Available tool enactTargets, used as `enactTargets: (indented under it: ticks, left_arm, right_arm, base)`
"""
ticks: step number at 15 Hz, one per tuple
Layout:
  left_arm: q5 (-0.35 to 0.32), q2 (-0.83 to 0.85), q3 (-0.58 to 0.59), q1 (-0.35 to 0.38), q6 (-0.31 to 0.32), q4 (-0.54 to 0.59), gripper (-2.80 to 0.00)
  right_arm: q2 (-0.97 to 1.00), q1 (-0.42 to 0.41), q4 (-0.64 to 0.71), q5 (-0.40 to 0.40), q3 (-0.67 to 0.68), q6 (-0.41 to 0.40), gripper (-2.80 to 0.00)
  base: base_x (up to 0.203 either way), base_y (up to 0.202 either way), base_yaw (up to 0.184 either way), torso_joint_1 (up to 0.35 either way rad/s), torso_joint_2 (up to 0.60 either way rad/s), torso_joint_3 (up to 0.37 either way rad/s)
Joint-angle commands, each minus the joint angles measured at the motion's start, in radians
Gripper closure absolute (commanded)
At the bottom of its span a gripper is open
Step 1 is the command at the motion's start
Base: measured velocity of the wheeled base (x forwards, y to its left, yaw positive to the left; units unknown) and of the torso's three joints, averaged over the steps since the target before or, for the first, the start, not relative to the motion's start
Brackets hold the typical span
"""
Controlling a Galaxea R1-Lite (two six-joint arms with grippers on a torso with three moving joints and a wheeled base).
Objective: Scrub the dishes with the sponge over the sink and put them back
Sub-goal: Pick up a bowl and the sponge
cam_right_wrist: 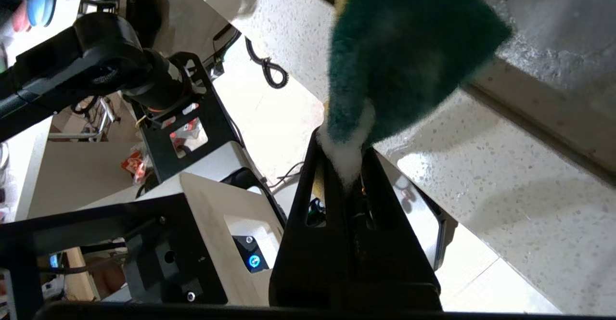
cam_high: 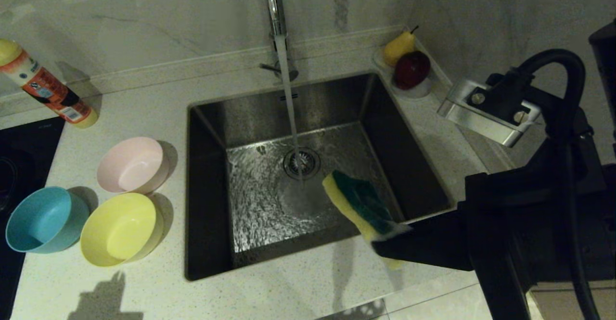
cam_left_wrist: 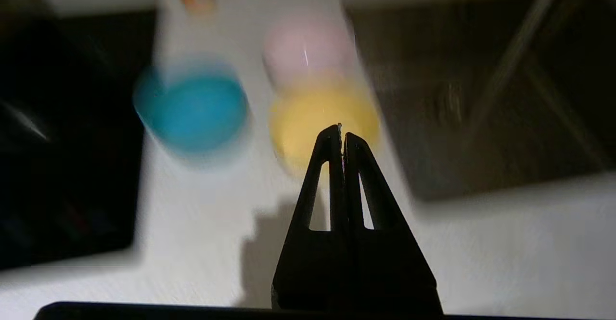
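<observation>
I am working at a kitchen counter, by the look of it in a home. A steel sink (cam_high: pixel 414 166) is sitting sunk into the pale speckled worktop (cam_high: pixel 144 291), and water is running from the tap (cam_high: pixel 273 2) into the drain (cam_high: pixel 301 162). Marble-look wall (cam_high: pixel 168 7) is rising behind it. A black hob (cam_high: pixel 19 147) is lying at the left edge. Three plastic bowls (cam_high: pixel 130 163) are standing on the worktop, a bottle (cam_high: pixel 45 86) is standing near the wall, and a pear (cam_high: pixel 398 46) and an apple (cam_high: pixel 412 69) are resting in a dish by the sink's far corner.
</observation>
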Motion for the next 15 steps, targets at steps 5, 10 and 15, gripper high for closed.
enactTargets:
  ticks: [5,10,15]
  left_arm:
    - [0.34,0.39,-0.389,-0.002,0.058,0.11,0.0]
    - [0.563,0.764,-0.563,0.011,0.047,0.115,0.0]
    - [0.54,1.114,-0.64,0.219,-0.017,0.119,0.0]
  right_arm:
    - [-0.012,-0.007,0.004,-0.007,-0.048,0.003,0.0]
    - [-0.004,-0.038,0.012,-0.009,-0.062,0.007,0.0]
    - [-0.017,-0.073,0.01,-0.009,-0.029,0.012,0.0]
  base:
    - [0.0,0.0,0.0,0.0,0.0,0.0]
    - [0.0,0.0,0.0,0.0,0.0,0.0]
    - [0.0,0.0,0.0,0.0,0.0,0.0]
